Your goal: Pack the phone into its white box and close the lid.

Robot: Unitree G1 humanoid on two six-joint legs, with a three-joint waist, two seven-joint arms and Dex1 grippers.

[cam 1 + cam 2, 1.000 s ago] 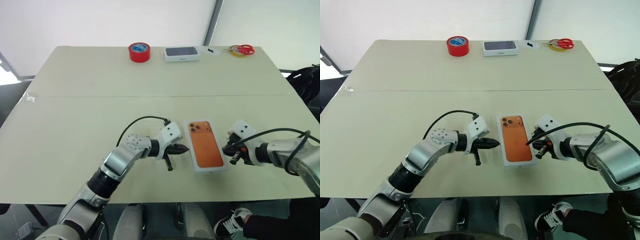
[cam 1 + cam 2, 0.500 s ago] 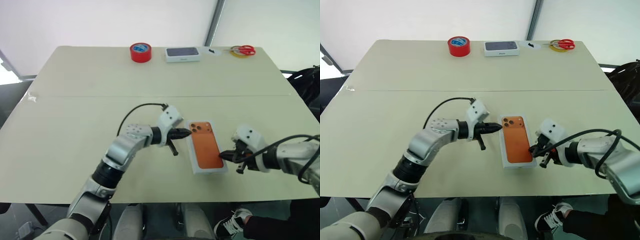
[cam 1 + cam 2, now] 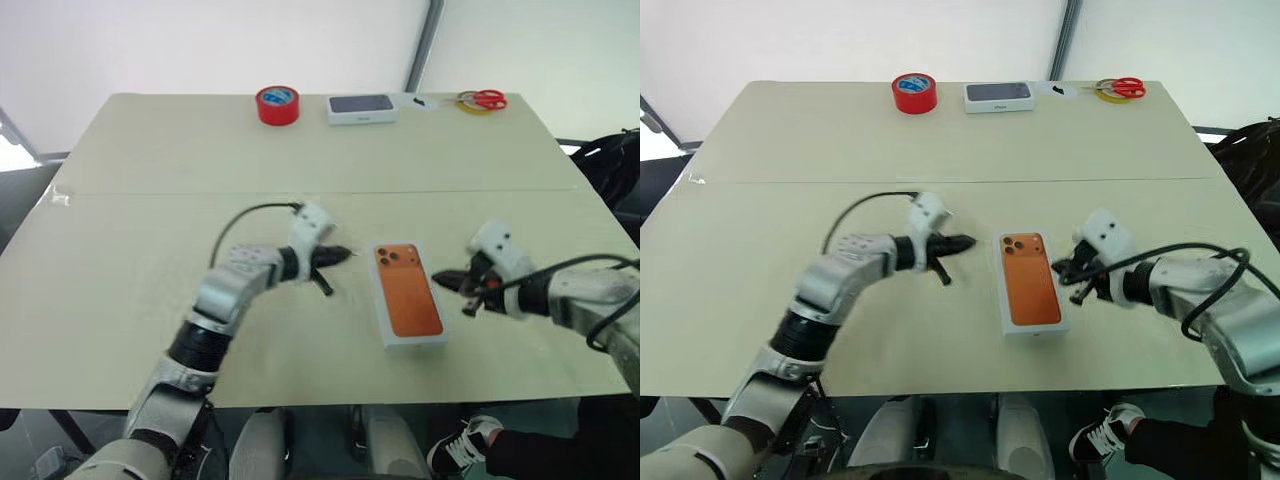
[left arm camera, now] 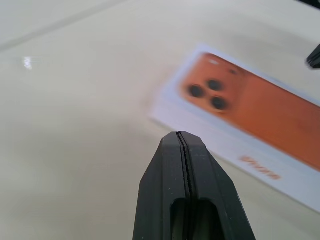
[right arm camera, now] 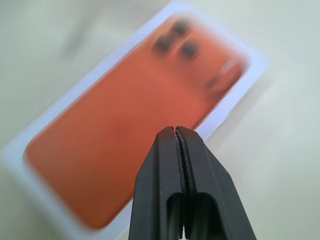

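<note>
The white box (image 3: 417, 343) lies closed in the near middle of the table, with orange lettering on its side (image 4: 257, 167). The lid (image 3: 408, 305) sits on it, and its top bears an orange phone back with three lenses that looks printed. The phone itself is hidden. My left gripper (image 3: 343, 253) is shut and empty, a short way to the left of the box's far corner and pointing at it. On the other side my right gripper (image 3: 440, 277) is also shut and empty, just off the box's right edge and raised above the table.
Along the far edge of the table stand a red tape roll (image 3: 277, 104), a sealed white box with a dark top (image 3: 362, 108) and red-handled scissors (image 3: 487, 98). A seam crosses the table (image 3: 150, 192) behind my arms.
Both shut grippers have drawn back from the box's sides. The left one went left and up; the right one rose and shifted toward the far end. The box stayed put.
</note>
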